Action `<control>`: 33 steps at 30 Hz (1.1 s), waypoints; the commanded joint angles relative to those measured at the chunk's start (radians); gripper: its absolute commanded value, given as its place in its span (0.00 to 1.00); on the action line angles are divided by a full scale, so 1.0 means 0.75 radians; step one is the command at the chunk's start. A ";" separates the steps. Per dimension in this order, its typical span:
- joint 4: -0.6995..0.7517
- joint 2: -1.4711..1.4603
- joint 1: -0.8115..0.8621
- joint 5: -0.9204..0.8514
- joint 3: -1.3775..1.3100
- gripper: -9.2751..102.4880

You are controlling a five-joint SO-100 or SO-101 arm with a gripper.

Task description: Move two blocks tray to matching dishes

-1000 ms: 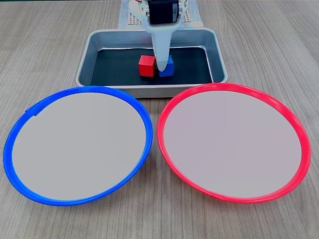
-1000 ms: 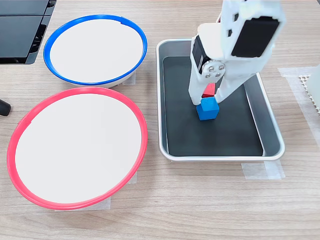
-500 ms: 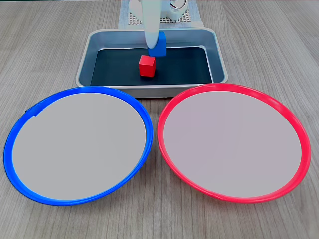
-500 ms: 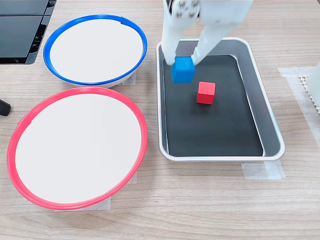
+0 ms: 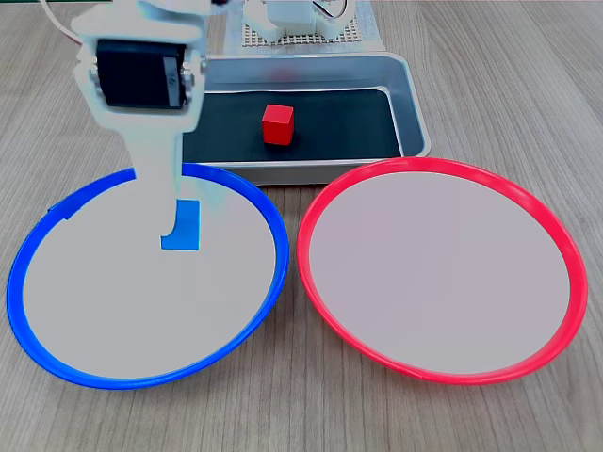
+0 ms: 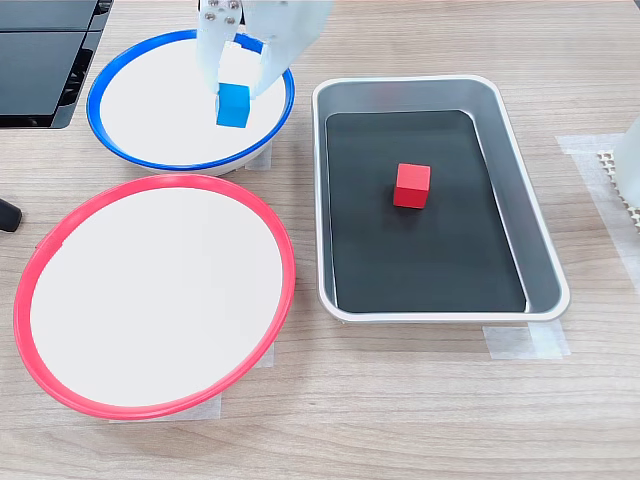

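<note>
Wood-grain table (image 5: 528, 85) carries everything here. The red-rimmed dish (image 5: 441, 282) sits just beside the blue-rimmed dish (image 5: 146, 282), rims nearly touching in a fixed view. Behind them lies the grey metal tray (image 6: 540, 250), with the red block (image 6: 412, 185) alone on its dark floor. The white gripper (image 6: 233, 95) reaches over the blue-rimmed dish, its jaws clamped on the blue block (image 6: 233, 104), which hangs above the dish's pale centre.

a wooden table (image 6: 400, 400) is seen throughout both fixed views. a black flat object (image 6: 45, 60) is placed at upper left; clear tape (image 6: 525, 342) is stuck lower right.
</note>
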 commanded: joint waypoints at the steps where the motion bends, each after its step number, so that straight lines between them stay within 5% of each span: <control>1: -0.031 0.014 -0.037 -0.008 -0.043 0.28; 4: 0.006 0.108 -0.063 0.002 -0.006 0.24; 6: 0.196 0.200 -0.067 -0.027 0.018 0.12; 11: 0.689 0.577 -0.041 -0.395 0.354 0.08; 16: 0.468 0.830 0.006 -0.773 0.830 0.12; 24: 0.262 0.834 0.002 -1.301 1.047 0.25; 33: 0.200 0.818 -0.145 -1.350 1.080 0.25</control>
